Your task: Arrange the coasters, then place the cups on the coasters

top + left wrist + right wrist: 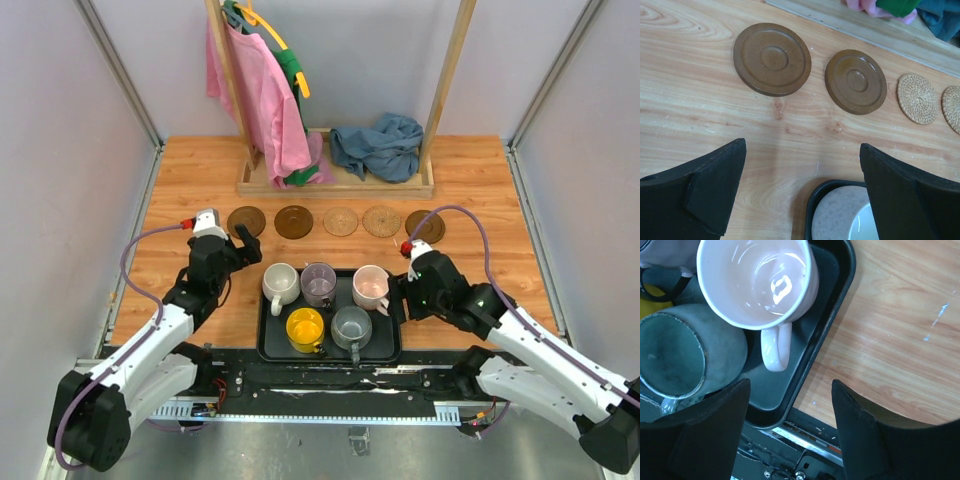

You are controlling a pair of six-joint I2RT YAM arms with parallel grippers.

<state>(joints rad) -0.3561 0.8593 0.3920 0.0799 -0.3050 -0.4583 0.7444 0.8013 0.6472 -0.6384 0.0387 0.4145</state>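
Five coasters lie in a row across the table: dark brown coasters (246, 220) (293, 221), tan woven coasters (340, 221) (381, 221), and another dark brown coaster (425, 226). The black tray (383, 345) holds all the cups: cream (280, 283), purple (318, 283), pink (371, 287), yellow (305, 328) and grey (351, 326). My left gripper (245, 245) (802, 150) hangs open over bare wood near the tray's far-left corner, the cream cup (840, 215) just below it. My right gripper (400, 295) (790, 405) is open and empty, straddling the tray's rim (835, 310) below the pink cup's handle (775, 347).
A wooden rack base (335, 185) at the back carries a pink garment (265, 100) and a blue cloth (380, 145). Grey walls close in both sides. A metal rail (330, 400) runs along the near edge in front of the tray.
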